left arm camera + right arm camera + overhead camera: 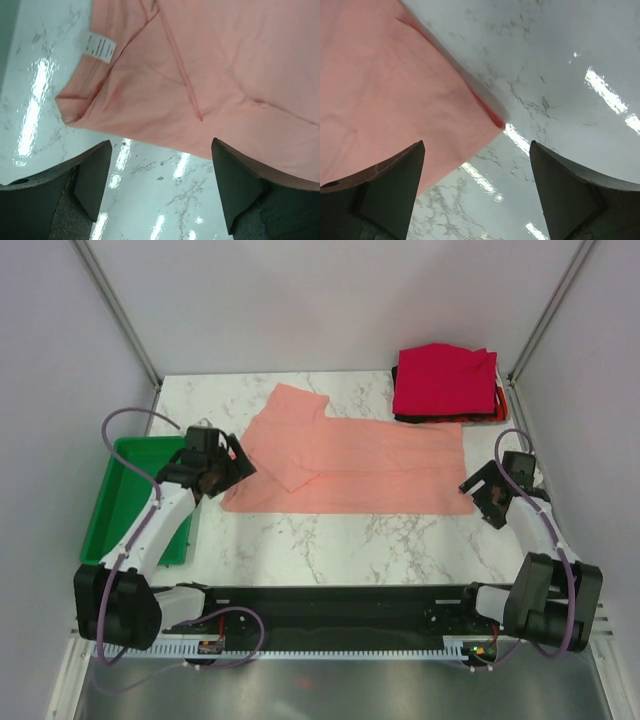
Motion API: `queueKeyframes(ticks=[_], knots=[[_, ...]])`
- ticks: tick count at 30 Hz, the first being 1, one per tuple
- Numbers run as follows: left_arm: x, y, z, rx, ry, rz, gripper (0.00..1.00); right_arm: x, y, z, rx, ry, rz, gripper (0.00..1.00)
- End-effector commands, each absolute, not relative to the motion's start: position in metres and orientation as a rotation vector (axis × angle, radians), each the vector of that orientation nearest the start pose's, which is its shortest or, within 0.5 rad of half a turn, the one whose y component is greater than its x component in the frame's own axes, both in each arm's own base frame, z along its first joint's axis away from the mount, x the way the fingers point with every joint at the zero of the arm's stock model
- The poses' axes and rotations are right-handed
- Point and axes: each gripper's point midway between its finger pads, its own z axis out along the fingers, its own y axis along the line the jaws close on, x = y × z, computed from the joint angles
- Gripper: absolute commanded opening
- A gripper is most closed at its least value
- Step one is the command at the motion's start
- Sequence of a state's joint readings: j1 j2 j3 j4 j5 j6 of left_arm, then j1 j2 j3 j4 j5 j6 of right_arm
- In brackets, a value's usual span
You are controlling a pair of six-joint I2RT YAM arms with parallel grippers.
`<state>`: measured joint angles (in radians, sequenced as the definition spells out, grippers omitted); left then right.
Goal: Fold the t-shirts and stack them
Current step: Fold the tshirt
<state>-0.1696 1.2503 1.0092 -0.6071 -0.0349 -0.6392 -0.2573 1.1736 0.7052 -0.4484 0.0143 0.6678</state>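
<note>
The salmon-pink t-shirt (350, 460) lies partly folded lengthwise on the marble table, one sleeve sticking out at the far left. A stack of folded shirts (445, 383), crimson red on top with black and orange-red edges showing beneath, sits at the far right corner. My left gripper (222, 472) is open at the pink shirt's near left corner; the left wrist view shows that corner with a white label (100, 47) just beyond the open jaws. My right gripper (483, 495) is open at the near right corner (492, 120), with bare table between the jaws.
A green plastic tray (115, 505) stands on the left side under the left arm. White walls and metal posts close in the table at the back and both sides.
</note>
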Motion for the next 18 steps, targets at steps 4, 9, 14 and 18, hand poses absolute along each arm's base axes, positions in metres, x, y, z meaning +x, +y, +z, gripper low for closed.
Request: queueKeyframes(ticks=[4, 9, 14, 18], knots=[[0.299, -0.067, 0.087, -0.723, 2.336, -0.348, 0.88, 0.292, -0.044, 0.047, 1.074, 2.342, 0.190, 0.89], [0.290, -0.060, 0.063, -0.795, 2.329, -0.346, 0.95, 0.302, -0.047, 0.033, 1.062, 2.354, 0.186, 0.75], [0.289, -0.048, 0.045, -0.866, 2.300, -0.318, 0.93, 0.301, -0.046, 0.017, 1.079, 2.375, 0.191, 0.53], [0.293, -0.042, 0.034, -0.890, 2.297, -0.299, 0.89, 0.298, -0.044, 0.007, 1.084, 2.384, 0.200, 0.30]])
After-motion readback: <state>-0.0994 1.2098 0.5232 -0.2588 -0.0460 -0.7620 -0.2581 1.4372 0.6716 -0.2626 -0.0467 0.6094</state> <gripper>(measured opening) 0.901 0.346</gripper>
